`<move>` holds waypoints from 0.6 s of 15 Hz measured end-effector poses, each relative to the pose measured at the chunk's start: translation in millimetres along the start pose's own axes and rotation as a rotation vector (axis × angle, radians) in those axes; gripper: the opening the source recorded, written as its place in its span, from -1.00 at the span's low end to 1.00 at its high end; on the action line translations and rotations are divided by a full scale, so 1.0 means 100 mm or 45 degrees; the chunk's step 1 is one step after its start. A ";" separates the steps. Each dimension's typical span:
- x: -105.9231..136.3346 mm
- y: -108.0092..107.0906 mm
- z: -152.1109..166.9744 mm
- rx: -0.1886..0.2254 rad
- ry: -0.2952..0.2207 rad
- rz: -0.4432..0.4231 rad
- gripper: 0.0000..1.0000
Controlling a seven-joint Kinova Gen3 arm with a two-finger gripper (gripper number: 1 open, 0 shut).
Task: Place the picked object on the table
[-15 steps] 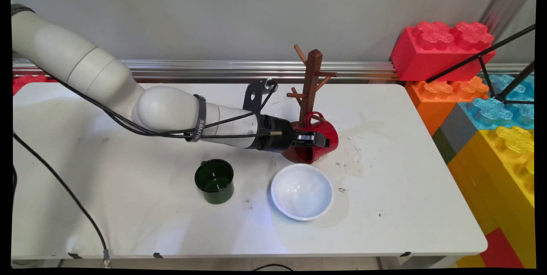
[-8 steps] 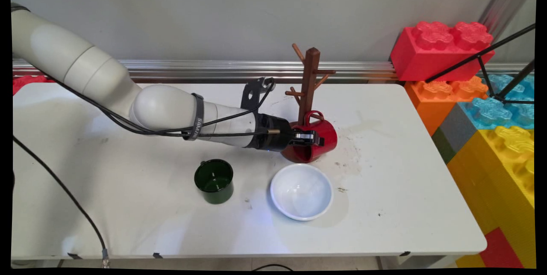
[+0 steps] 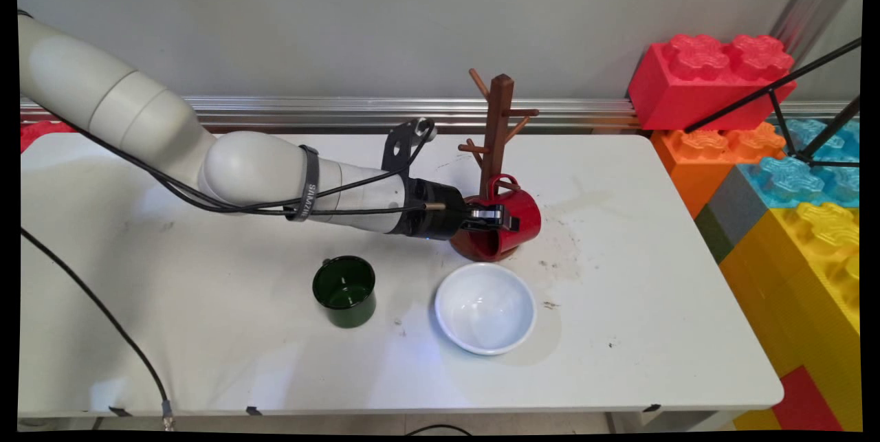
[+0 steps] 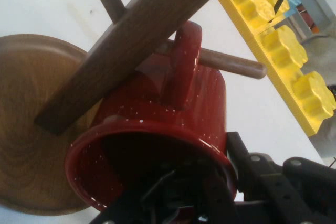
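The gripper (image 3: 496, 217) is clamping the red mug's (image 3: 512, 222) rim, one finger inside, tipping it sideways so its handle (image 4: 184, 66) is hooking over a low peg (image 4: 231, 62) of the wooden mug tree (image 3: 496, 127).

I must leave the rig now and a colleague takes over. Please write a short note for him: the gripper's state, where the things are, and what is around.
Gripper: shut on the red mug's wall, one finger inside its mouth.
Red mug: on its side, handle threaded over a low peg of the wooden mug tree.
In front of them on the white table: a dark green mug upright, and a white bowl, both apart from the gripper.
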 end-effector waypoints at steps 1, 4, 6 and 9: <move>0.00 0.02 -0.02 -0.007 -0.002 -0.002 -1.00; -0.01 0.07 -0.06 -0.025 -0.007 -0.006 -1.00; -0.01 0.11 -0.08 -0.038 -0.011 -0.008 -1.00; -0.03 0.21 -0.12 -0.065 -0.019 -0.015 -1.00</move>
